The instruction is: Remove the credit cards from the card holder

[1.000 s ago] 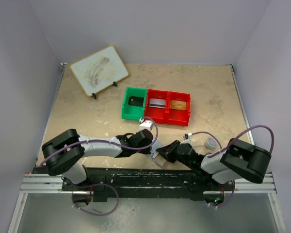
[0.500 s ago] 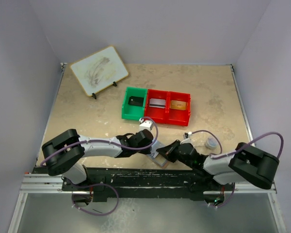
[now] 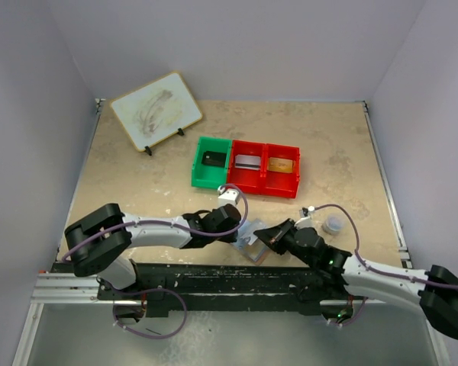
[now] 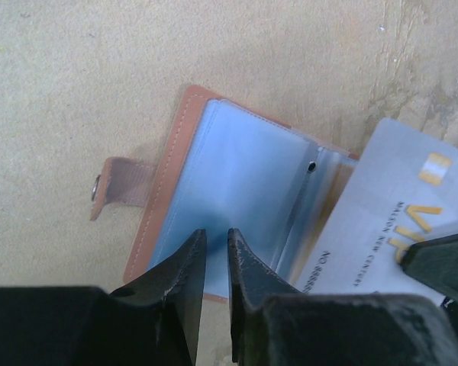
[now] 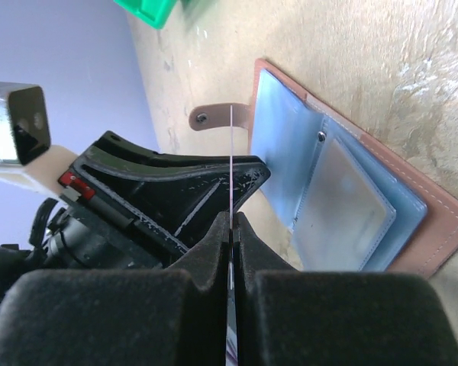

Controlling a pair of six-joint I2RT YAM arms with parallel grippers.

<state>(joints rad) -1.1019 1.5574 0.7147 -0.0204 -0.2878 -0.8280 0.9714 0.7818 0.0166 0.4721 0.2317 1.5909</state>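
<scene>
The card holder [image 3: 249, 246] lies open on the table near the front edge, tan outside with pale blue panels [image 4: 237, 175] and a snap strap [image 4: 118, 187]. My left gripper [image 4: 217, 232] points down onto its left panel, jaws a narrow gap apart with nothing visibly between them. My right gripper [image 5: 232, 217] is shut on a credit card [image 5: 232, 152], seen edge-on as a thin line. In the left wrist view that pale blue-grey card [image 4: 389, 221] lies slanted at the holder's right side. From above, the left gripper [image 3: 233, 229] and right gripper [image 3: 269, 232] meet over the holder.
A green bin [image 3: 198, 164] and two joined red bins [image 3: 282, 187] stand mid-table, each with a card inside. A framed board [image 3: 156, 110] leans at the back left. A small grey round object [image 3: 333, 224] sits right of the grippers.
The right gripper has closed on the card. Its arm has swung out low towards the right corner. The left gripper has stayed on the holder.
</scene>
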